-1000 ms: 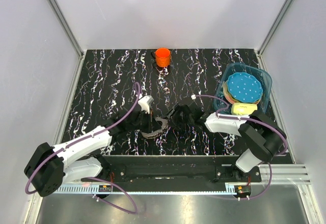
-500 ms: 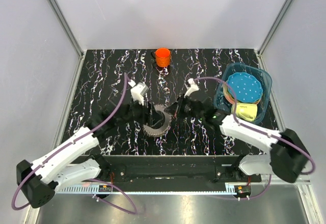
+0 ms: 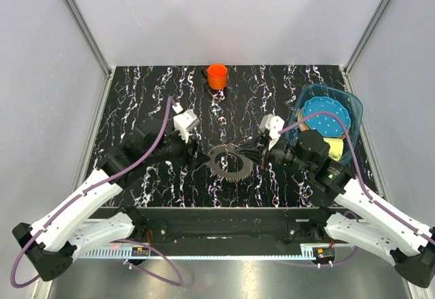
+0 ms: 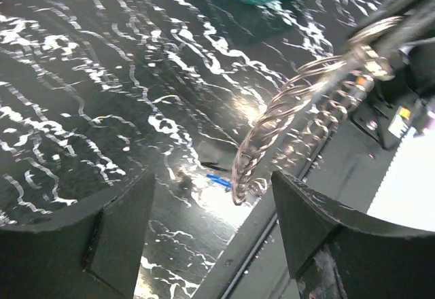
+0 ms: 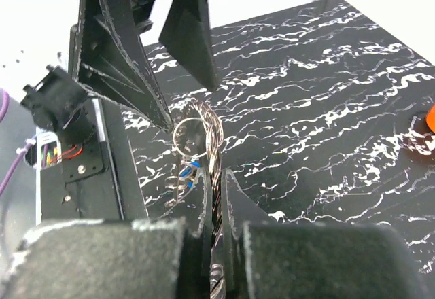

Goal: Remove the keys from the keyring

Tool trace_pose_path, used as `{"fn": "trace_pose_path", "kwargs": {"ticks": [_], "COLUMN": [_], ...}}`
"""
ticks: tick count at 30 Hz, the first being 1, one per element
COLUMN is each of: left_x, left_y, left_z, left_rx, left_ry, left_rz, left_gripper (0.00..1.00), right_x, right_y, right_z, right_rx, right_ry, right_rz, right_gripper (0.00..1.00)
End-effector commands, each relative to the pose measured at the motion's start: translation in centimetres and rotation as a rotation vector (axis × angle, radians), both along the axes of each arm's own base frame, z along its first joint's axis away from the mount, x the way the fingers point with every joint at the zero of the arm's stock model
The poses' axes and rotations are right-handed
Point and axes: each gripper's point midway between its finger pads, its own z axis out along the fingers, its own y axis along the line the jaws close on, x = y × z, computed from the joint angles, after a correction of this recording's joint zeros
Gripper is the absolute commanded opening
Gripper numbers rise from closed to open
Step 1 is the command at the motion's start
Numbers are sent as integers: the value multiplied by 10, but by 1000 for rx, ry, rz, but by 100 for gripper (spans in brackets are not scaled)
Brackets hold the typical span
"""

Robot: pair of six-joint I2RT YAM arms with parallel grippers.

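Note:
The keys (image 3: 230,162) form a grey toothed wheel held above the middle of the black marbled table. The keyring (image 3: 219,163) lines the wheel's open centre. My right gripper (image 3: 255,153) is shut on the wheel's right rim; in the right wrist view its jaws (image 5: 216,191) pinch the edge-on bundle of keys (image 5: 212,143). My left gripper (image 3: 198,151) stands open at the wheel's left rim. In the left wrist view the keys (image 4: 272,126) hang between its spread fingers (image 4: 115,234) without touching them, and a small blue piece (image 4: 219,180) shows by their near end.
An orange cup (image 3: 217,76) stands at the table's far edge. A teal basin (image 3: 346,102) at the right holds a blue dotted disc (image 3: 325,117) and a yellow item (image 3: 331,149). The table's front rail (image 3: 224,227) runs just below the keys.
My left gripper has opened and let go of the keys. My right gripper has shut on them and carried them a little to the right; the wheel now shows whole.

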Motion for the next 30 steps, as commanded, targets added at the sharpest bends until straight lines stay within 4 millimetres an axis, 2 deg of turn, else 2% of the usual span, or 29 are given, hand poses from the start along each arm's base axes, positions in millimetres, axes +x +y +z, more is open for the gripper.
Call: {"fn": "trace_pose_path", "kwargs": {"ticks": [1, 9, 17, 20, 21, 24, 27, 28, 29, 30], "left_x": [-32, -54, -70, -75, -78, -81, -80, -79, -79, -79], "left_y": [-21, -26, -38, -41, -41, -42, -44, -46, -47, -47], "left_z": [28, 22, 28, 32, 32, 31, 35, 41, 41, 44], "left_rx": [-90, -151, -238, -257, -261, -270, -299, -322, -339, -356], "left_ry": [-44, -15, 0, -2, 3, 17, 20, -3, 16, 13], "left_rz": [-252, -354, -471, -506, -525, -543, -525, -529, -521, -520], "left_gripper": [72, 68, 59, 42, 29, 0, 0, 0, 0, 0], "right_x": [-25, -43, -66, -66, -66, -60, -50, -47, -39, -36], "right_y": [4, 1, 3, 3, 2, -1, -2, -3, -5, -5], "right_z": [21, 42, 44, 46, 47, 50, 55, 57, 62, 62], "right_rx": [-13, 53, 72, 81, 85, 101, 128, 138, 156, 169], "right_ry": [-133, -222, -245, -255, -259, -263, -245, -235, -230, -199], "right_rz": [158, 228, 347, 345, 337, 289, 227, 208, 159, 137], "right_gripper": [0, 0, 0, 0, 0, 0, 0, 4, 9, 24]}}
